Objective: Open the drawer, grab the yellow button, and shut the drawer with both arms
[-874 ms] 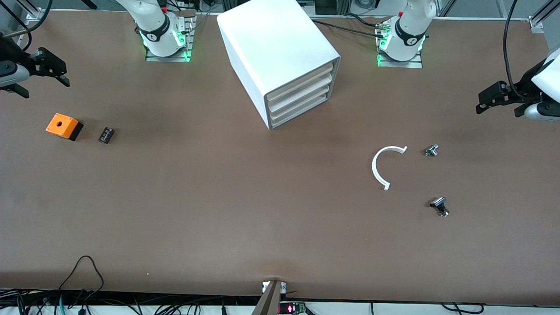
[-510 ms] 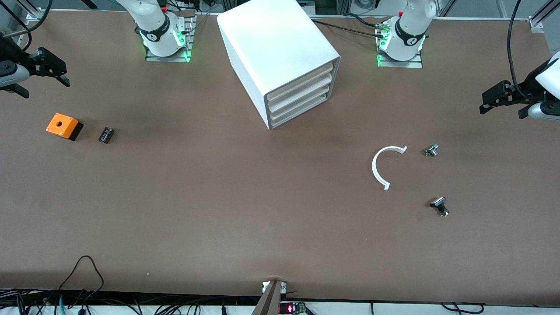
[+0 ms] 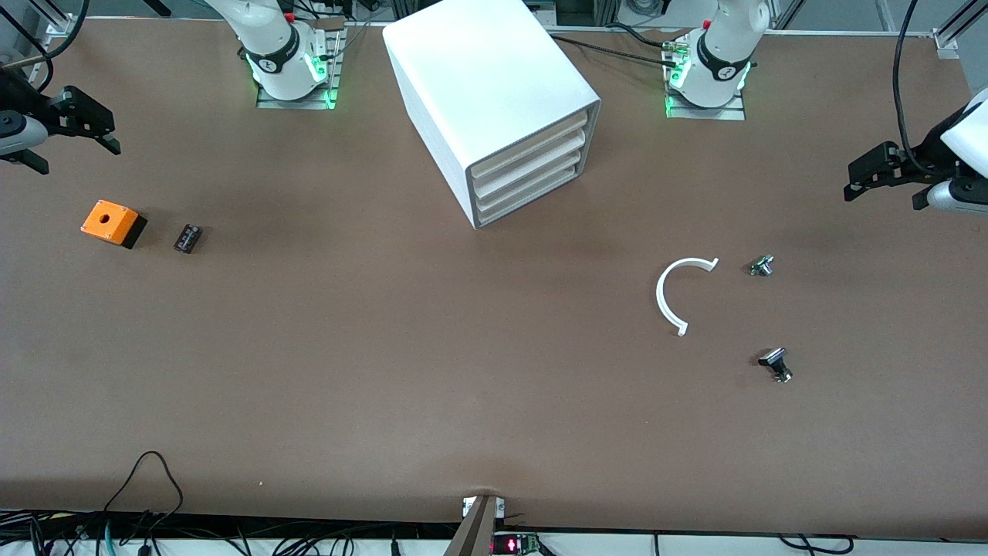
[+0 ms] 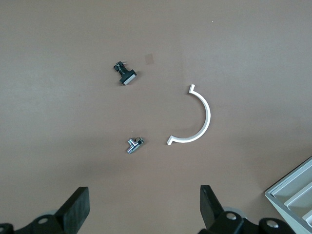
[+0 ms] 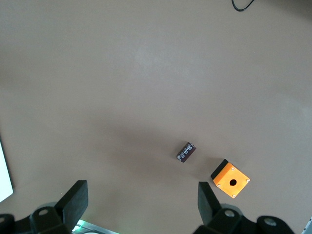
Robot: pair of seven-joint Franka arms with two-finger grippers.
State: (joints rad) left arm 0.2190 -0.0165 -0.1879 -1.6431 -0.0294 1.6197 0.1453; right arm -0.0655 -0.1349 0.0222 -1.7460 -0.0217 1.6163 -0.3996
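Your left tool [image 3: 868, 174] hangs in the air over the tabletop [image 3: 386, 347] at the left arm's end, fingers spread wide and holding nothing. Below it lie a white half-ring [image 4: 195, 119], a small metal part [image 4: 133, 145] and a black-capped part [image 4: 125, 74]. Your right tool [image 3: 93, 123] hangs at the right arm's end, likewise wide open and empty, above an orange box with a hole [image 5: 230, 182] and a small dark part [image 5: 185, 152]. Between the two tools stands the white cabinet [image 3: 478, 85]; its top drawer [image 3: 532, 143] is shut. No button shows in any view.
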